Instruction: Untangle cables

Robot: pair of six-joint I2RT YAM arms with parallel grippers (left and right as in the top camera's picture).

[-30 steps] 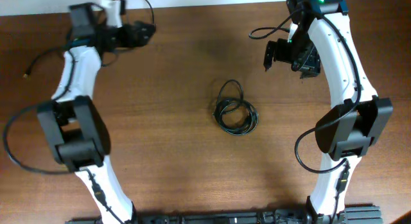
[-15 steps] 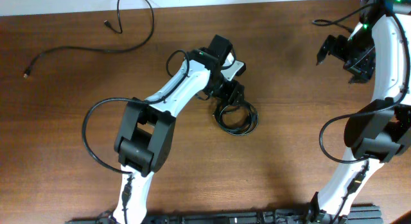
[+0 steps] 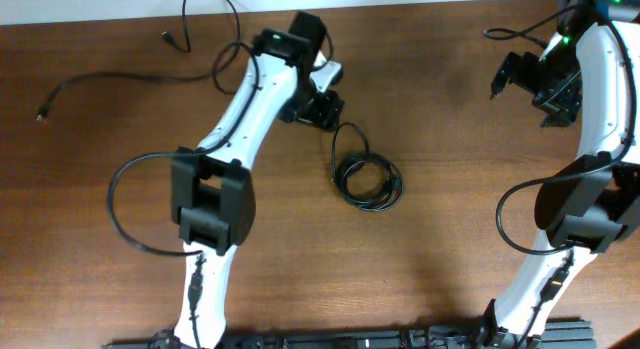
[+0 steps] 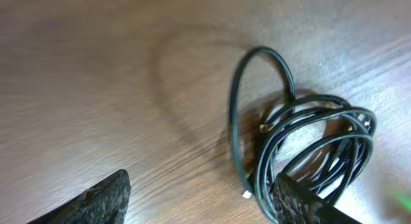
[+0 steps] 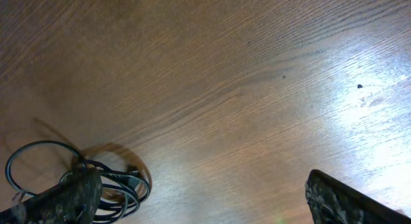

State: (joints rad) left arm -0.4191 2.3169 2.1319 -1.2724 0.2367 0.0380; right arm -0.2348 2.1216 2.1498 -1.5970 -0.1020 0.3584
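Fingers (image 4: pixel 103 197) of the left gripper (image 3: pixel 325 105) stand spread with nothing between them, just up-left of the tangled black cable coil (image 3: pixel 368 181). Half a second earlier this gripper sat over the coil's top; it has since drawn back. The coil keeps much the same place and shape, with one loop (image 4: pixel 260 76) standing out above the bundle. The right gripper (image 3: pixel 512 77), also spread, hangs well right of the coil. Two loose black cables (image 3: pixel 205 24) lie far up-left of the coil. Judgement: the bundle remains knotted.
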